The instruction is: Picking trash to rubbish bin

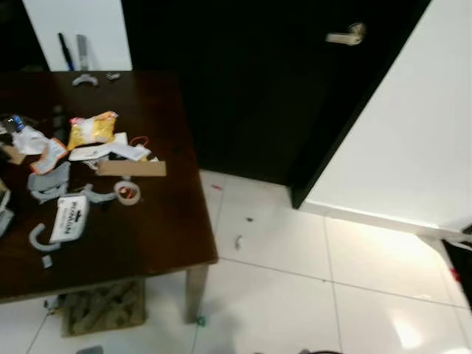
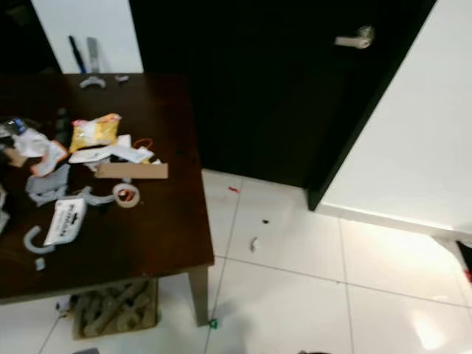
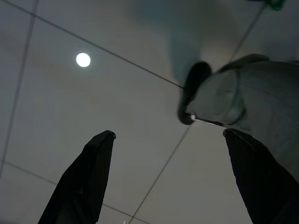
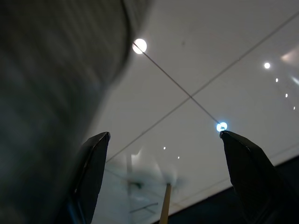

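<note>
Dark table (image 1: 162,243); crumpled yellow wrapper (image 1: 91,130)

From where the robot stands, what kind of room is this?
Probably a room in a home: a dark wooden table littered with wrappers, including a yellow snack packet, white floor tiles, and a dark door with a lever handle.

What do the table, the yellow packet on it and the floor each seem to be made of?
Table: probably dark-stained wood, faintly glossy.
Yellow packet: likely plastic film, crinkled and shiny.
Floor: glazed white tile, judging by grout lines and light reflections.
</note>
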Motion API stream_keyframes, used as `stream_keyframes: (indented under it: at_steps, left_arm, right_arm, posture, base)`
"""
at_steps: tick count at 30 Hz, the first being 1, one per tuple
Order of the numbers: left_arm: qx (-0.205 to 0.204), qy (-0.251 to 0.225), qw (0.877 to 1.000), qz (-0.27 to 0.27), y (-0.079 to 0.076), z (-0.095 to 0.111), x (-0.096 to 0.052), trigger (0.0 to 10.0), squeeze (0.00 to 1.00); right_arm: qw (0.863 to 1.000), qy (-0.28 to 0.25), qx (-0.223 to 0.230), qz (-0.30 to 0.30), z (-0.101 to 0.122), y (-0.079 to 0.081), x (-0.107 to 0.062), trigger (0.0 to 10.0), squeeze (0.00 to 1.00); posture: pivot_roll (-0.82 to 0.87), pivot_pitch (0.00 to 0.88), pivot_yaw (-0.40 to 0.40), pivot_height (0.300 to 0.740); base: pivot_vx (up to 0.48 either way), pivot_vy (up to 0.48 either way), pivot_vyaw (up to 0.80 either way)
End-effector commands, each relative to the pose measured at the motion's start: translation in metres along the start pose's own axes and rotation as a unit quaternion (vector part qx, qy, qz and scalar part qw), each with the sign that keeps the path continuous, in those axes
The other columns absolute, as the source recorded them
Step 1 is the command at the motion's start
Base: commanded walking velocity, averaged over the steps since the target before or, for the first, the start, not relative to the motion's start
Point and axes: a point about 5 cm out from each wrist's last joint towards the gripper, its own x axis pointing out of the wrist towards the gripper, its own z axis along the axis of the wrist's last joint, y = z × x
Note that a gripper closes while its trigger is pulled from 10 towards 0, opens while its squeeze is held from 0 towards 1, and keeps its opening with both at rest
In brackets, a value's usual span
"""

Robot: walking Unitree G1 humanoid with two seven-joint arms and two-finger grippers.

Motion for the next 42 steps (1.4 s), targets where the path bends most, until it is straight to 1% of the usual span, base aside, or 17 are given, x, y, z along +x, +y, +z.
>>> stream_keyframes:
  at_steps: [1,15,19,21,23,24,27,28,31,32,33,34,37,38,39,41,42]
  left_arm:
    - [0.006,0.013,1.000,0.004,0.004,-0.006,-0.002,10.0,0.00]
    - [0.006,0.008,1.000,0.004,0.003,-0.001,0.000,10.0,0.00]
    - [0.000,0.006,1.000,0.008,0.004,0.000,0.000,10.0,0.00]
    - [-0.008,0.006,1.000,0.011,0.005,-0.001,0.000,10.0,0.00]
    - [-0.011,0.006,1.000,0.013,0.006,-0.002,-0.001,10.0,0.00]
    - [-0.013,0.007,1.000,0.015,0.007,-0.003,-0.001,10.0,0.00]
    - [-0.013,0.008,1.000,0.015,0.007,-0.004,-0.001,10.0,0.00]
    - [-0.013,0.009,1.000,0.017,0.009,-0.006,-0.002,10.0,0.00]
    - [-0.012,0.010,1.000,0.018,0.010,-0.006,-0.002,10.0,0.00]
    - [-0.012,0.011,1.000,0.019,0.010,-0.007,-0.002,10.0,0.00]
    - [-0.012,0.011,1.000,0.019,0.011,-0.007,-0.003,10.0,0.00]
    - [-0.012,0.011,1.000,0.019,0.011,-0.007,-0.003,10.0,0.00]
    - [-0.013,0.011,1.000,0.021,0.012,-0.007,-0.003,10.0,0.00]
    - [-0.013,0.011,1.000,0.021,0.012,-0.007,-0.003,10.0,0.00]
    - [-0.013,0.009,1.000,0.022,0.013,-0.006,-0.003,10.0,0.00]
    - [-0.014,0.008,1.000,0.023,0.014,-0.005,-0.003,10.0,0.00]
    - [-0.014,0.007,1.000,0.023,0.014,-0.005,-0.003,10.0,0.00]
  right_arm:
    - [1.000,0.011,0.001,0.001,-0.008,0.001,0.000,10.0,0.00]
    - [1.000,0.000,-0.006,-0.007,-0.004,0.002,0.001,10.0,0.00]
    - [0.998,-0.003,-0.031,-0.048,-0.003,-0.004,0.000,10.0,0.00]
    - [0.991,0.000,-0.004,-0.134,-0.004,-0.025,-0.004,10.0,0.00]
    - [0.978,-0.015,0.060,-0.201,0.002,-0.047,-0.011,10.0,0.00]
    - [0.960,-0.038,0.104,-0.257,0.012,-0.069,-0.018,10.0,0.00]
    - [0.956,-0.044,0.108,-0.269,0.015,-0.073,-0.020,10.0,0.00]
    - [0.933,-0.085,0.146,-0.317,0.035,-0.099,-0.032,10.0,0.00]
    - [0.924,-0.101,0.164,-0.331,0.042,-0.108,-0.037,10.0,0.00]
    - [0.909,-0.136,0.197,-0.341,0.059,-0.122,-0.047,10.0,0.00]
    - [0.895,-0.186,0.239,-0.327,0.083,-0.134,-0.057,10.0,0.00]
    - [0.895,-0.186,0.239,-0.327,0.083,-0.134,-0.057,10.0,0.00]
    - [0.853,-0.330,0.322,-0.244,0.143,-0.151,-0.086,10.0,0.00]
    - [0.853,-0.330,0.322,-0.244,0.143,-0.151,-0.086,10.0,0.00]
    - [0.802,-0.452,0.360,-0.154,0.190,-0.154,-0.113,10.0,0.00]
    - [0.755,-0.531,0.374,-0.089,0.222,-0.153,-0.137,10.0,0.00]
    - [0.742,-0.550,0.375,-0.072,0.230,-0.152,-0.143,10.0,0.00]
  posture:
    - [0.19,0.105,-0.067,0.740]
    - [0.20,0.091,-0.068,0.740]
    - [0.20,0.091,-0.069,0.740]
    - [0.21,0.093,-0.073,0.740]
    - [0.21,0.093,-0.073,0.740]
    - [0.21,0.093,-0.073,0.740]
    - [0.21,0.093,-0.073,0.740]
    - [0.22,0.097,-0.073,0.740]
    - [0.22,0.097,-0.073,0.740]
    - [0.22,0.101,-0.073,0.740]
    - [0.22,0.101,-0.073,0.740]
    - [0.22,0.101,-0.073,0.740]
    - [0.22,0.102,-0.072,0.740]
    - [0.22,0.102,-0.072,0.740]
    - [0.23,0.103,-0.072,0.740]
    - [0.23,0.103,-0.072,0.740]
    - [0.23,0.103,-0.072,0.740]
  base:
    - [0.000,0.000,0.00]
    - [0.000,0.000,0.00]
    - [0.000,0.000,0.00]
    - [0.000,0.000,0.00]
    - [0.000,0.000,0.00]
    - [0.000,0.000,0.00]
    - [0.000,0.000,0.00]
    - [0.000,0.000,0.00]
    - [0.000,0.000,0.00]
    - [0.000,0.000,0.00]
    - [0.000,0.000,0.00]
    - [0.000,0.000,0.00]
    - [0.000,0.000,0.00]
    - [0.000,0.000,0.00]
    - [0.000,0.000,0.00]
    - [0.000,0.000,0.00]
    - [0.000,0.000,0.00]
